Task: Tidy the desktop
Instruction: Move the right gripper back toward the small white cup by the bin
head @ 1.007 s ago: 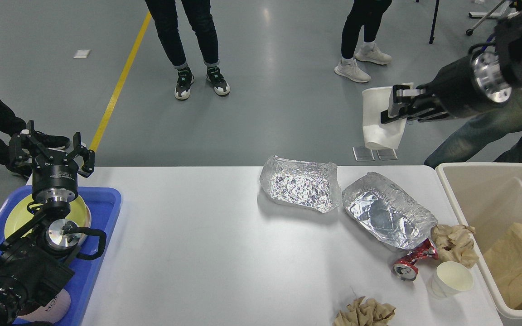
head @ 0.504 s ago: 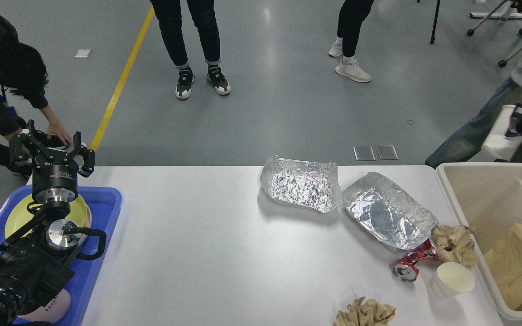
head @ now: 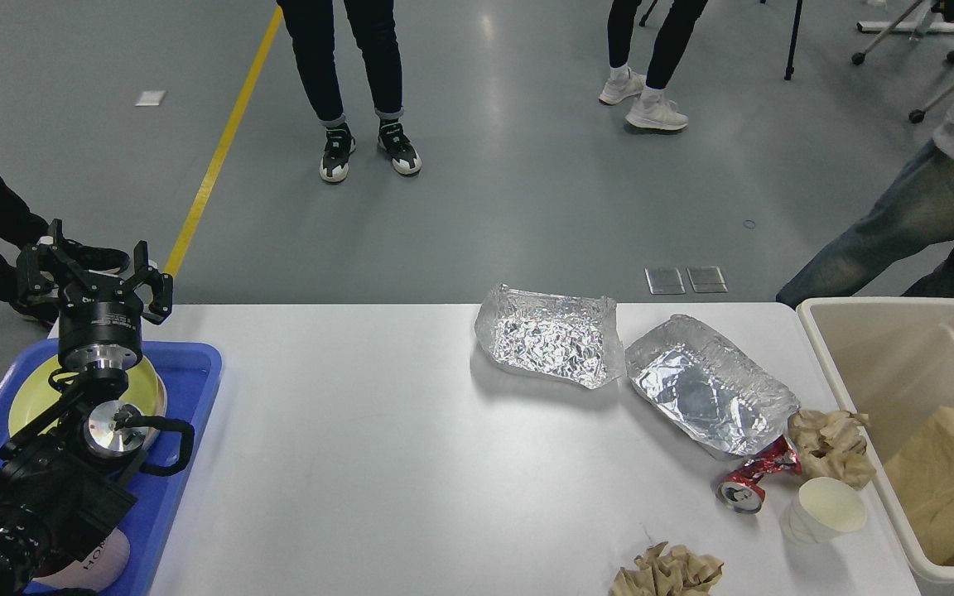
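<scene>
Nearby, on the desktop (head: 361, 447) — two foil trays (head: 547, 335), crushed can (head: 754, 482), paper cup (head: 825, 511); left tool (head: 94, 277) released.

Tray (head: 195, 364) at desktop (head: 361, 463) left edge; bin (head: 825, 331) at right; foil containers (head: 547, 335) between, nearer bin.

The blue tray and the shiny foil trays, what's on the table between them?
Nothing. In the head view, the desktop is bare white between the blue tray and the nearer foil tray.
</scene>
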Motion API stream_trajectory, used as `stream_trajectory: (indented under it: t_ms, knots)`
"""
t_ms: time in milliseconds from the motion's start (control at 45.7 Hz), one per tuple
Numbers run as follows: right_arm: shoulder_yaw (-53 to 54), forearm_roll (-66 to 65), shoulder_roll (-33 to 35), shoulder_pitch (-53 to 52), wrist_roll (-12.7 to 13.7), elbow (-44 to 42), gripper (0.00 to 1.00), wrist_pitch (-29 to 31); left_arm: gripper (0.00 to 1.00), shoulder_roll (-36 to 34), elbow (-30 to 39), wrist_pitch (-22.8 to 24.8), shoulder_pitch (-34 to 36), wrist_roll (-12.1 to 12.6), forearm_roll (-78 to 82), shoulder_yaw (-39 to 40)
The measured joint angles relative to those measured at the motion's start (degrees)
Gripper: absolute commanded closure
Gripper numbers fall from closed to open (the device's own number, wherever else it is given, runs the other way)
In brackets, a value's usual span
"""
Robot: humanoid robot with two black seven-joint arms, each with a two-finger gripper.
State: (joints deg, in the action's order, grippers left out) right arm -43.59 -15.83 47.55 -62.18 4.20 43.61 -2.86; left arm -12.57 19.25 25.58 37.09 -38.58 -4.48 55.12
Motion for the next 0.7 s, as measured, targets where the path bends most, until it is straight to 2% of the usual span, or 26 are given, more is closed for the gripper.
stream_trajectory:
  t_ms: [66, 175, 569, 701]
  knots:
    - [0.0, 2.16, -0.79, 2.45, -0.04, -0.53, 0.19, -0.94, 0.04, 0.0, 0.0, 0.0, -0.01, 0.0, 0.0, 0.01]
    - [-0.06, 3.49, -1.52, 4.25, -0.06, -1.1, 0.01, -1.47, 0.04, 0.0, 0.0, 0.0, -0.01, 0.0, 0.0, 0.02]
    - [-0.33, 3.92, -5.13, 3.87, -0.07, -0.66, 0.0, -1.31, 0.04, 0.0, 0.03, 0.0, -0.01, 0.0, 0.0, 0.03]
    - [-0.6, 4.06, -6.41, -0.51, -0.07, -0.29, 0.0, -0.68, 0.04, 0.0, 0.03, 0.0, 0.0, 0.0, 0.0, 0.04]
